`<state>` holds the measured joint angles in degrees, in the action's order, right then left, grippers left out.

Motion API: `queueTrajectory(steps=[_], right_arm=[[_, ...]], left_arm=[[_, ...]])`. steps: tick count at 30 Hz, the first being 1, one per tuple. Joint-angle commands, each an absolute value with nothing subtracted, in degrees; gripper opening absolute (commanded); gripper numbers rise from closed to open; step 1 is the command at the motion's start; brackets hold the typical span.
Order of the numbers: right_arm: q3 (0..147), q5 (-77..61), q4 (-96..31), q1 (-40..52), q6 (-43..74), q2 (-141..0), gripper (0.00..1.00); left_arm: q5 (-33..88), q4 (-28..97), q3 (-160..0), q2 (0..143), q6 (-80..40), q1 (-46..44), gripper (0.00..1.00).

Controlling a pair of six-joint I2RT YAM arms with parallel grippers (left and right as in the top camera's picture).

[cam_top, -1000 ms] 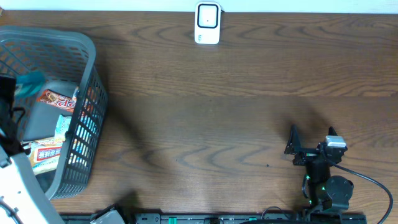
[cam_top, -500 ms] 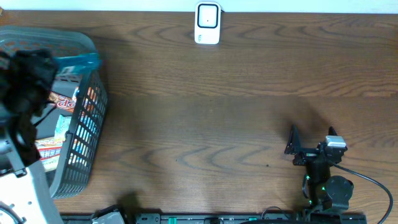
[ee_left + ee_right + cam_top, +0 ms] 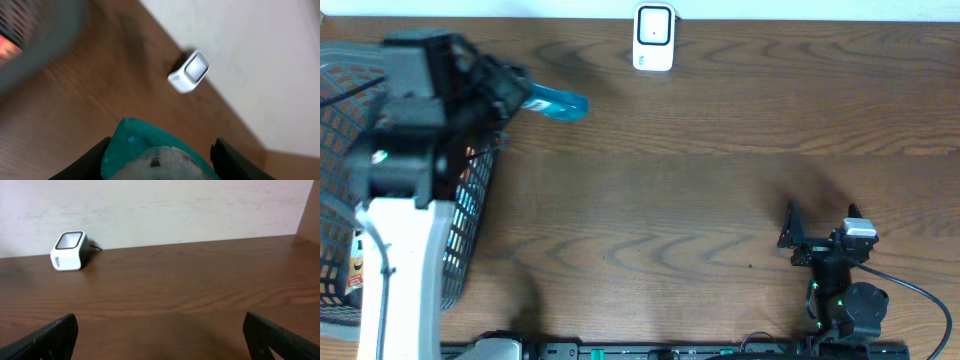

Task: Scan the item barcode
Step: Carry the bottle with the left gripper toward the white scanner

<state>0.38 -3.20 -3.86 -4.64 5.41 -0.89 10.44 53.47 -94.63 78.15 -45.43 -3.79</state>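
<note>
Viewing from overhead, I log the wood counter (image 3: pixel 700 200), with the grey mesh basket (image 3: pixel 470 215) at its left edge and my left arm over the basket rim. Left pincer (image 3: pixel 523 95): clenched on a teal packet (image 3: pixel 560 103). Right pincer (image 3: pixel 820 222): near edge, jaws spread wide, grasping nothing. The teal packet hangs above the counter just right of the basket, left of the white scanner (image 3: pixel 653 38) at the far edge.

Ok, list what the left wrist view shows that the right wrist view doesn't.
Left wrist only: a teal packet gripped in the left claw, and a corner of the grey basket. Right wrist only: the right claw, open and empty. Both: the white scanner standing on the brown table.
</note>
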Motion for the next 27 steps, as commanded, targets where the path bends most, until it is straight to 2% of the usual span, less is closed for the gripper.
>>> queueTrajectory(steps=[1, 10, 21, 27], right_arm=[[0.32, -3.11, -4.08, -4.8, 5.06, -0.67, 0.99], [0.32, -3.11, -4.08, -4.8, 5.06, -0.67, 0.99], [0.32, -3.14, -4.08, -4.8, 5.06, -0.67, 0.99], [0.32, -3.11, -4.08, -4.8, 5.06, -0.67, 0.99]], left_arm=[[5.19, 52.62, -95.85, 81.36, -46.09, -8.84, 0.4], [3.07, 52.56, -95.85, 91.26, -36.21, -19.62, 0.4], [-0.89, 50.04, -95.83, 100.42, -9.61, -27.55, 0.4], [-0.82, 46.65, -94.37, 102.54, -0.14, -29.78, 0.4]])
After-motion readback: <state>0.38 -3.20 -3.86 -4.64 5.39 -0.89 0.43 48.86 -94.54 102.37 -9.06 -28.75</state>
